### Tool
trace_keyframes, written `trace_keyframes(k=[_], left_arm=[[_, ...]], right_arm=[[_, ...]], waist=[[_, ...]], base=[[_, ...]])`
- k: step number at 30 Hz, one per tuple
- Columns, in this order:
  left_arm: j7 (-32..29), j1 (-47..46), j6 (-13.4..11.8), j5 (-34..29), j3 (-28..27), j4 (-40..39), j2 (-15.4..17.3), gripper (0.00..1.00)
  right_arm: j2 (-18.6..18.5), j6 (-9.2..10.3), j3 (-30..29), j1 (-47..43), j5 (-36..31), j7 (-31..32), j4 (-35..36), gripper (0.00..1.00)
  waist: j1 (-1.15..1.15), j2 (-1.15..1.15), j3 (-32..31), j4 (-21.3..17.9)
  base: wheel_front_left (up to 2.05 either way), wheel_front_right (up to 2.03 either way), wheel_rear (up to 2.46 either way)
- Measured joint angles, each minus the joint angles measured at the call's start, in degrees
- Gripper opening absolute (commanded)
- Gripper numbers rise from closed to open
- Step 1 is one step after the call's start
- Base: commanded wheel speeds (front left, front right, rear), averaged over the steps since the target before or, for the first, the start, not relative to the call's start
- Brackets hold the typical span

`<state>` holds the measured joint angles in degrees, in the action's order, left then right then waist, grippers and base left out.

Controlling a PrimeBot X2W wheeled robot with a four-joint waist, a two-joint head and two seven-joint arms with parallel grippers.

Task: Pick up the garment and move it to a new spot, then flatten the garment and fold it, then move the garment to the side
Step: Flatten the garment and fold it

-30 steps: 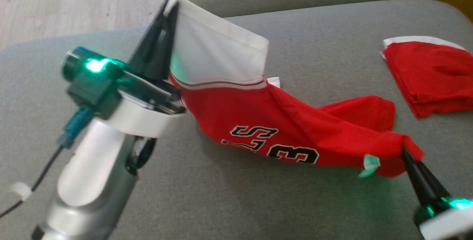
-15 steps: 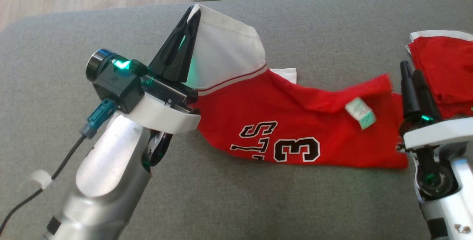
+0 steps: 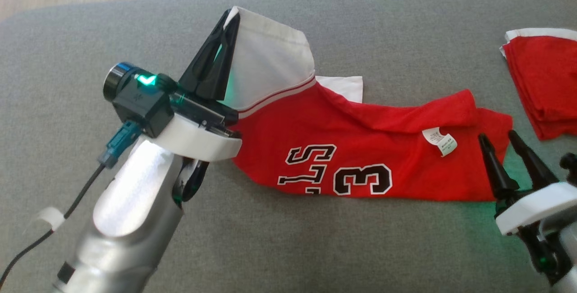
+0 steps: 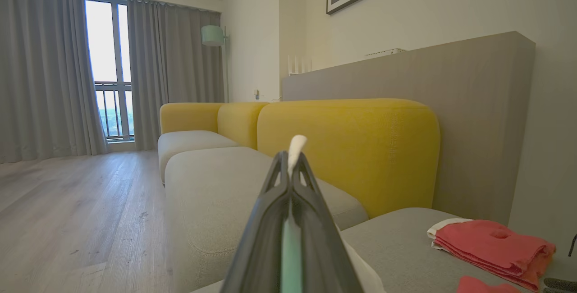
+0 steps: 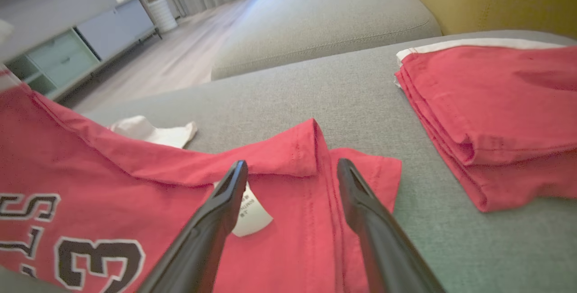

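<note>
**One corner held up, the other end lying free**

The garment, red with a white part, lies stretched along the grey sofa cushion. The left gripper is pressed together on its white corner and holds this corner lifted above the cushion, probably to keep the cloth pulled long and not crumpled. The right gripper is spread wide and pinches nothing. It hovers just beside the red end, near the care label, and this end rests flat. A folded red pile sits apart at the right, so I judge the flattening is only begun
</note>
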<state>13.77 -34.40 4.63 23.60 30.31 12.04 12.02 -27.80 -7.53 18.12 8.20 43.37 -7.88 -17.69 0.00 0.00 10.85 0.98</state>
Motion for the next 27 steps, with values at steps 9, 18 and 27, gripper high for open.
trace_keyframes(k=[9,18,27], left_arm=[[0.47,-2.01,0.43,-0.09,0.02,0.13,-0.05,0.00],[0.52,-3.30,0.42,-0.56,-0.03,0.13,-0.04,0.00],[0.53,-3.30,0.41,-0.56,-0.03,0.10,0.02,0.00]], right_arm=[[-0.96,0.00,2.05,8.78,-15.49,1.87,-9.15,1.00],[1.15,0.00,4.50,11.38,-19.13,3.79,-14.78,1.00],[1.65,0.00,4.76,13.33,-20.74,1.72,-17.91,0.13]], waist=[[0.00,0.00,2.36,0.83],[0.00,0.00,3.41,2.00],[0.00,0.00,3.50,2.39]], base=[[0.00,0.00,0.00],[0.00,0.00,0.00],[0.00,0.00,0.00]])
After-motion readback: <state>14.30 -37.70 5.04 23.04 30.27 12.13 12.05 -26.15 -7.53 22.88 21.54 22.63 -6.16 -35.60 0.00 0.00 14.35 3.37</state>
